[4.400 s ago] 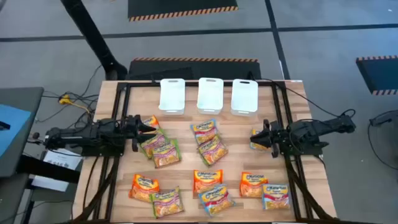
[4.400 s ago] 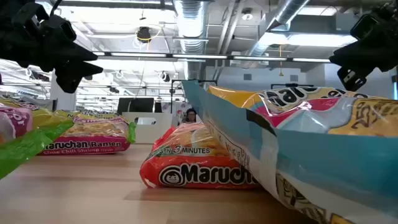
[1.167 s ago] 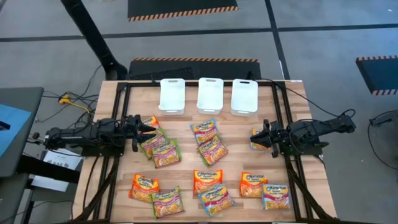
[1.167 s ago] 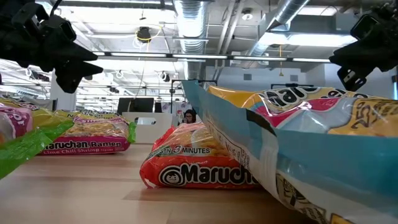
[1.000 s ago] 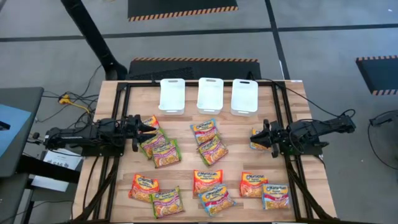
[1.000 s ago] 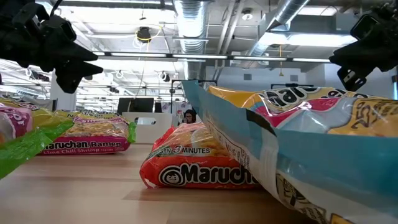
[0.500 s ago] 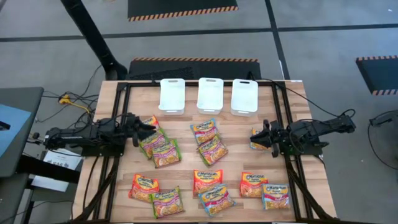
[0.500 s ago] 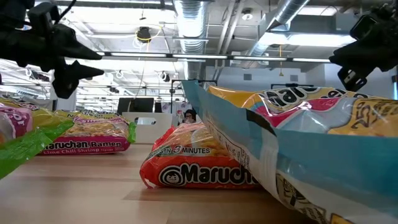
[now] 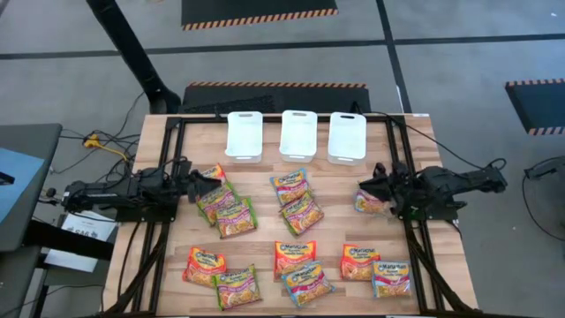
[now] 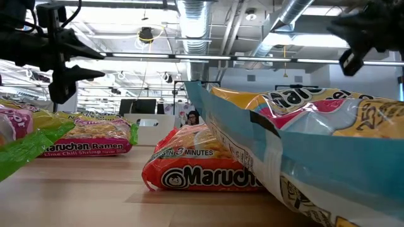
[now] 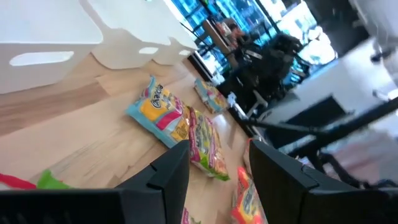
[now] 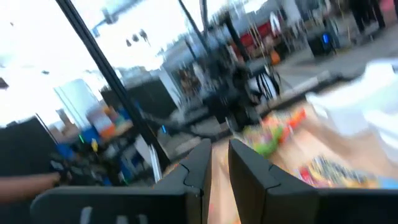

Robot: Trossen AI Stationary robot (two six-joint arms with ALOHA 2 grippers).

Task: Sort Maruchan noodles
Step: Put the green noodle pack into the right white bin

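Both arms have pulled back slightly from the packets they hovered over a moment ago, the right one lifting and tilting. Seen from the left wrist, the left jaws [image 11: 217,174] stand apart with nothing between them; the right jaws [image 12: 219,163] show a narrow gap and hold nothing. Just ahead of the left jaws [image 9: 198,184] lies a cluster of three Maruchan noodles [image 9: 222,205], orange and green edged. Directly below the right jaws [image 9: 374,187] rests a single packet [image 9: 368,202]. Between the two arms sit two more packets [image 9: 296,200], with a row of six along the near side of the counter [image 9: 415,132]. Beyond both jaws stand three white bins [image 9: 297,134].
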